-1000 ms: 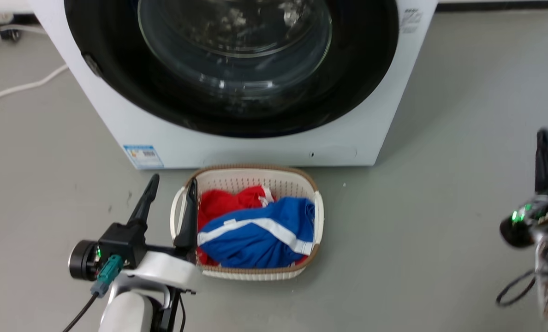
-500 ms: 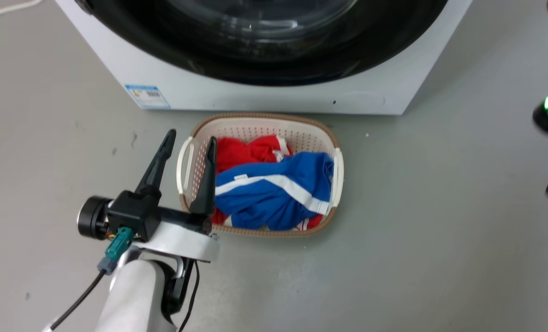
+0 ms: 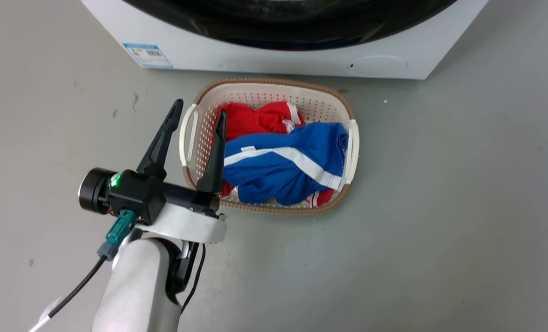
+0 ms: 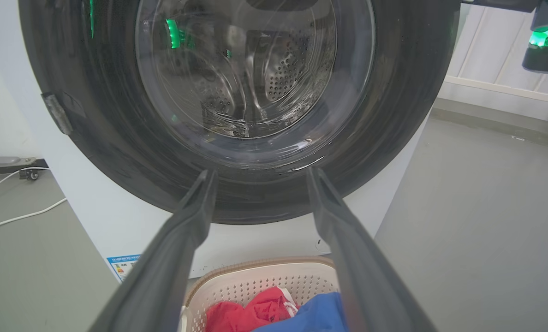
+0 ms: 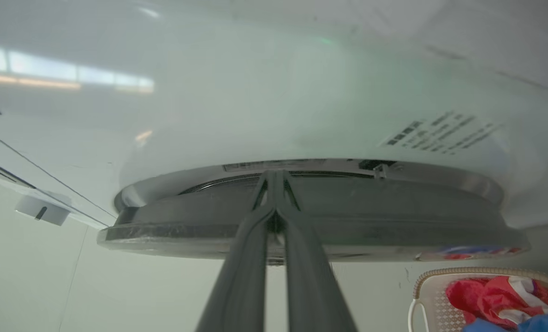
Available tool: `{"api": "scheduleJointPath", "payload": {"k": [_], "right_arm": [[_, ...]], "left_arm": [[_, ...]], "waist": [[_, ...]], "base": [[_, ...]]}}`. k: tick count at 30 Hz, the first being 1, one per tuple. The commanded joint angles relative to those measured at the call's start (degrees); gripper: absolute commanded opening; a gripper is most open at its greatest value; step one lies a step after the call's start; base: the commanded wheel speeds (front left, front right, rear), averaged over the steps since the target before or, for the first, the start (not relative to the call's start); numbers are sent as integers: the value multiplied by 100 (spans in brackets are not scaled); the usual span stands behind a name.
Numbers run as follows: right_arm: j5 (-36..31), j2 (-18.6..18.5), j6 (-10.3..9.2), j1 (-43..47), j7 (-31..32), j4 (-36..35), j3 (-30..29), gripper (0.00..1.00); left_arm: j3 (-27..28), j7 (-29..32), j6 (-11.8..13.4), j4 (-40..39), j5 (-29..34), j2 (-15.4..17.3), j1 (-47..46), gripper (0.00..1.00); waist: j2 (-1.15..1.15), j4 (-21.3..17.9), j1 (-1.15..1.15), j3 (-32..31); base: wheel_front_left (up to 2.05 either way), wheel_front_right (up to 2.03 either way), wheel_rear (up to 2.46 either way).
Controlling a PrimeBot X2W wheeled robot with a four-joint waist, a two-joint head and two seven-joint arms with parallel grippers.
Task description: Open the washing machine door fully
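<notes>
Right gripper (image 5: 274, 177) pressed closed, tips at gap behind washing machine door (image 5: 394, 212) rim; left gripper (image 3: 199, 110) spread, idle. Seemingly hooking to pull; next: sweep outward, wide.

Grey floor (image 3: 440, 207): washer (image 3: 255, 62) at back, basket (image 3: 274, 83) w/ clothes just in front, white cable (image 4: 20, 216) left of washer.

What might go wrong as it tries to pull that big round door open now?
1. The right end effector has its fingers shut, with just the tips at the edge of the washing machine door; they might slip off the glossy rim.
2. The left end effector hangs open in front of the door, above the left edge of the laundry basket; a swinging door may strike it.
</notes>
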Motion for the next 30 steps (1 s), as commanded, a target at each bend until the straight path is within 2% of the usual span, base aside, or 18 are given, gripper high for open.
{"api": "scheduleJointPath", "payload": {"k": [1,6,13,20,30], "right_arm": [[-98,53,1,-188,34,99,94,0],[-327,176,1,-683,240,381,354,0],[-509,289,1,-843,513,530,565,0],[-605,227,1,-531,961,361,727,0],[-532,205,1,377,1798,-219,867,0]], "left_arm": [[1,-14,-10,-34,10,-10,-111,100],[19,-14,-21,-71,18,-23,-207,100],[43,-14,-28,-74,33,-45,-254,100],[79,-14,-25,13,61,-65,-250,100],[101,-14,-6,218,52,-80,46,100]], "waist": [[0,46,0,128],[0,89,0,317],[0,99,0,404],[0,51,0,323],[0,-59,0,-258]], "base": [[0,0,0],[0,0,0],[0,0,0],[0,0,0],[0,0,0]]}}
